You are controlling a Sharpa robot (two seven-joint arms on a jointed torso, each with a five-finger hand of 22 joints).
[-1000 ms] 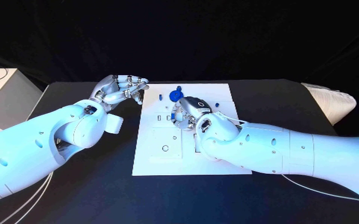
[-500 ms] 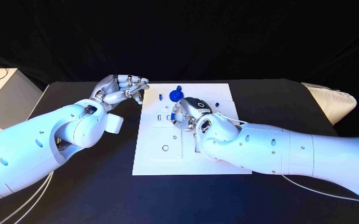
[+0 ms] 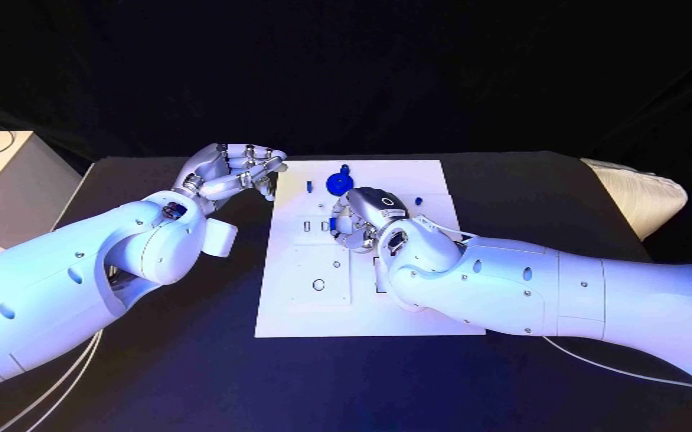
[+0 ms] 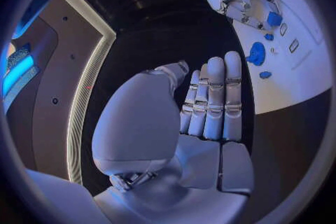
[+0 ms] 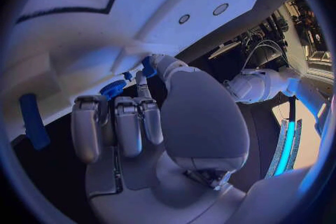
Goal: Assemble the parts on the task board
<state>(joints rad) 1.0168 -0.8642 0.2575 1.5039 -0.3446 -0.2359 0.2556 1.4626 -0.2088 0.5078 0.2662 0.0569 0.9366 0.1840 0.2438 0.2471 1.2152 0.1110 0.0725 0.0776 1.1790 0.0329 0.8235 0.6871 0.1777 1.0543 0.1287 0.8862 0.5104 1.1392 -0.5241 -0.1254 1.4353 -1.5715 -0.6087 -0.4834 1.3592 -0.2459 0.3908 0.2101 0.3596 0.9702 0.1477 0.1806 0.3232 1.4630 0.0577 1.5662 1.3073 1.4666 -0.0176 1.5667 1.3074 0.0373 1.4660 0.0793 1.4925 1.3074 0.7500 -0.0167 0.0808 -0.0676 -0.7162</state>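
The white task board (image 3: 418, 312) lies in the middle of the black table. My right hand (image 3: 369, 216) rests over the board's middle with its fingers curled, and pinches a small blue part (image 5: 148, 65) at the thumb tip; the same part (image 4: 274, 18) shows against the board in the left wrist view. A round blue gear (image 3: 339, 184) stands near the far edge, just beyond that hand. Small blue parts lie beside it (image 3: 307, 189) and to its right (image 3: 420, 199). My left hand (image 3: 231, 172) hovers off the board's far left corner, fingers curled in, holding nothing.
Bare black table (image 3: 188, 352) runs along both sides of the board. A white block (image 3: 18, 167) stands at the far left edge, and pale padded cloth (image 3: 635, 197) lies at the right edge. The board's near half has shallow recesses and holes (image 3: 320, 286).
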